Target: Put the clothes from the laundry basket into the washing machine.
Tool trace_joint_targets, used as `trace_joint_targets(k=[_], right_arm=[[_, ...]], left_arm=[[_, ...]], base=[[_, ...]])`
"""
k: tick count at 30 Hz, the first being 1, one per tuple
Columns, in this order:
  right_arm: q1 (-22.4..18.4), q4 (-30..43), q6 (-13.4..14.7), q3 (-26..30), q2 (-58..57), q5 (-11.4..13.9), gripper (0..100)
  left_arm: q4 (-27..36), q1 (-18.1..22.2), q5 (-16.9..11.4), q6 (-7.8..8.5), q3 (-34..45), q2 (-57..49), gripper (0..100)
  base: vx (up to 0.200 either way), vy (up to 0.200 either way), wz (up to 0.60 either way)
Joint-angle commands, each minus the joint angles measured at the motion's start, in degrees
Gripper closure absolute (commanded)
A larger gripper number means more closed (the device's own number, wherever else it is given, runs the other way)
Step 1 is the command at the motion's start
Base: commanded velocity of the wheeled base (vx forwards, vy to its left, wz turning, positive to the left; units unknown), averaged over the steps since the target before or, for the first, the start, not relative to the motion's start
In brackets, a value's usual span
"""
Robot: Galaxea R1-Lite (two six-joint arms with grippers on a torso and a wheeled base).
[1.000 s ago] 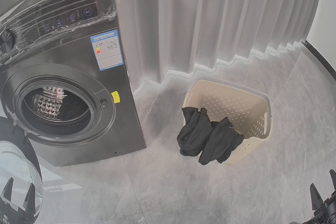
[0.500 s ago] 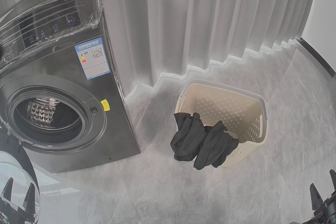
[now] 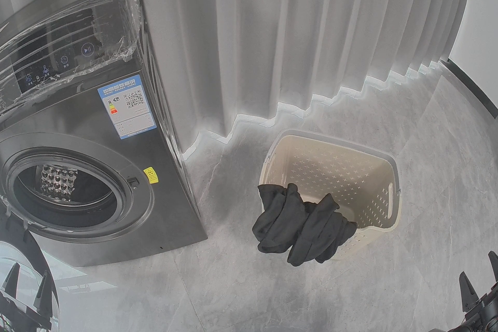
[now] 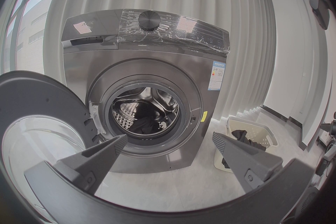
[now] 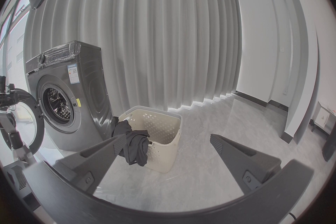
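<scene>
- The washing machine (image 3: 104, 151) is set on the floor (image 3: 233, 276) at the robot's left, with its back near the curtain (image 3: 285, 22).
- Its round door (image 4: 31, 95) is swung wide open to the machine's left side, so the drum mouth (image 4: 147, 112) is left unobstructed all round its rim.
- Something dark (image 4: 143, 125) is seen lying low inside the drum.
- The laundry basket (image 3: 337, 138) is placed on the floor to the right of the machine, well apart from its front corner, and a strip of bare floor is left between the two.
- The basket's far rim is found near the curtain hem.
- Dark clothes (image 3: 301, 229) are draped over the basket's near-left rim, partly inside and partly hung down the outer wall.
- The left gripper (image 4: 168, 136) is held low before the open door, its fingers spread wide and nothing gripped.
- The right gripper (image 5: 167, 137) is held low at the right, well apart from the basket, its fingers likewise spread and empty.
- A broad stretch of open floor is seen between both grippers and the basket.
</scene>
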Motion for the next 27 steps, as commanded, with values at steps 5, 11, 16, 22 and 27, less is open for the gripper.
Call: trace_joint_targets(k=[5,11,16,22,27], right_arm=[[0.06,0.02,-0.02,0.92,-0.93,0.01,0],[0.06,0.02,-0.02,0.92,-0.93,0.01,0],[-0.02,0.02,-0.02,0.92,-0.93,0.01,0],[0.06,0.02,-0.02,0.92,-0.93,0.01,0],[0.06,0.02,-0.02,0.92,-0.93,0.01,0]], left_arm=[[-0.04,0.0,0.01,-0.21,1.01,0.09,0],[-0.04,0.0,0.01,-0.21,1.01,0.09,0],[0.05,0.0,-0.08,-0.38,1.01,0.09,0],[-0.04,0.0,0.01,-0.38,1.01,0.09,0],[-0.04,0.0,0.01,-0.47,1.01,0.09,0]], base=[[0.2,0.0,0.0],[0.033,0.0,0.0],[0.0,0.0,-0.24],[0.0,0.0,-0.4],[0.0,0.0,0.0]])
